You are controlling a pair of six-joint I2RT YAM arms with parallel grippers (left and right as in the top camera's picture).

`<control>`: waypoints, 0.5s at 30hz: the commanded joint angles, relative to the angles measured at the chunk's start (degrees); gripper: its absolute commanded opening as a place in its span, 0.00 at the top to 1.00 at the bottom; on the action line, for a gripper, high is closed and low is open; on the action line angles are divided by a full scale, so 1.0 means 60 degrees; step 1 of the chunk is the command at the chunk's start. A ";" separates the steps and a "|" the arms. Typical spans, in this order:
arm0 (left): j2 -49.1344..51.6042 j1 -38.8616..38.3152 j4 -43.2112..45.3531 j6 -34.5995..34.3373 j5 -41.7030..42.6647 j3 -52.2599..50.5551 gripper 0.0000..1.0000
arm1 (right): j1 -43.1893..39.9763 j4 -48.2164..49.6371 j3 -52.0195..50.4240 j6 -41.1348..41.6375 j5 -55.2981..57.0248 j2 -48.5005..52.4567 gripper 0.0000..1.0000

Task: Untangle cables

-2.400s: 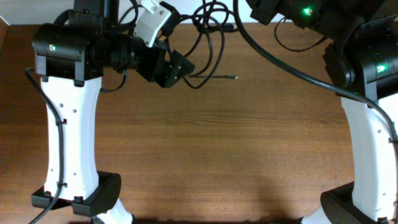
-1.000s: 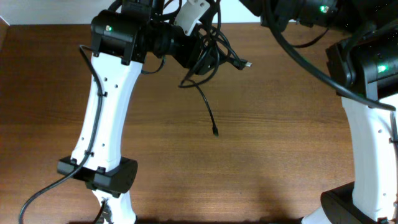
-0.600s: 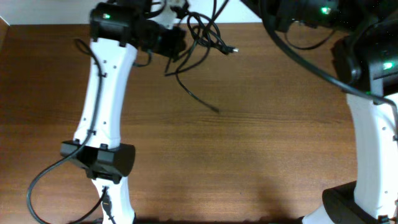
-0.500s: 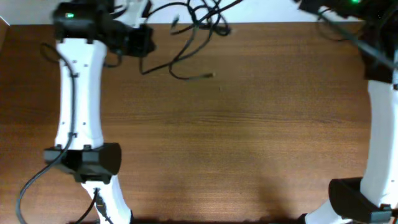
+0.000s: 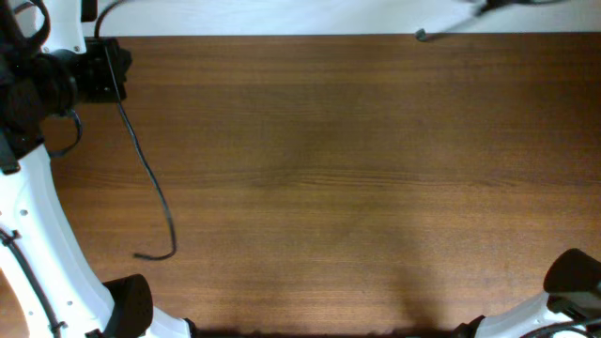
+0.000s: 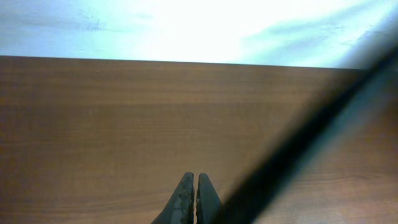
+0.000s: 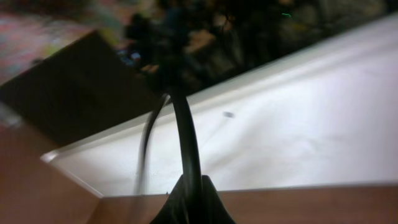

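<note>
One thin black cable [image 5: 150, 178] trails from my left gripper [image 5: 118, 79] at the table's far left and curves down to a free end [image 5: 141, 255] near the front. In the left wrist view the left gripper [image 6: 194, 186] is shut; the cable [image 6: 298, 143] passes blurred beside its right finger, and where it is gripped is hidden. My right gripper [image 7: 189, 186] is shut on another black cable [image 7: 185, 134], which rises straight out of the fingers, with a thinner strand [image 7: 144, 155] beside it. Overhead, only a cable end [image 5: 420, 36] shows at the back edge.
The brown wooden table [image 5: 338, 178] meets a white surface [image 5: 282, 17] at its back edge. The left arm's white link [image 5: 42, 235] runs down the left side. The right arm's base [image 5: 575, 277] sits at the front right corner.
The knotted bundle at the back centre has come apart. My left gripper swung far left, dragging one cable with it. The right arm went right, out of the overhead view.
</note>
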 commanded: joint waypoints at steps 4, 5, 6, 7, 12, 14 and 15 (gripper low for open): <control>-0.0295 0.0616 0.0291 -0.0856 0.0506 0.0084 1.00 | -0.0237 -0.1239 0.0102 -0.1348 0.0892 0.0976 0.96; -0.0295 0.0616 0.0288 -0.0852 0.0994 0.0084 1.00 | -0.0178 -0.1297 0.0102 -0.1351 0.0892 0.1009 0.96; -0.0302 0.0616 0.0244 -0.0849 0.1428 0.0084 1.00 | -0.0047 -0.1293 0.0102 -0.1348 0.0889 0.1009 0.96; -0.0302 0.0597 0.0222 -0.0772 0.2113 0.0084 1.00 | 0.0178 -0.1311 0.0102 -0.1351 0.0892 0.1009 0.96; -0.0302 -0.0127 0.0229 0.0922 0.4652 0.0084 1.00 | 0.1825 -0.2601 0.0102 -0.2397 0.0929 0.1009 0.96; -0.0302 -0.0499 0.0226 0.0922 0.4652 0.0084 1.00 | 0.3136 -0.3166 0.0102 -0.2900 0.0965 0.1140 0.96; -0.0302 -0.0678 0.0226 0.0922 0.4648 0.0084 1.00 | 0.3730 -0.3187 0.0102 -0.2987 0.0976 0.1264 0.96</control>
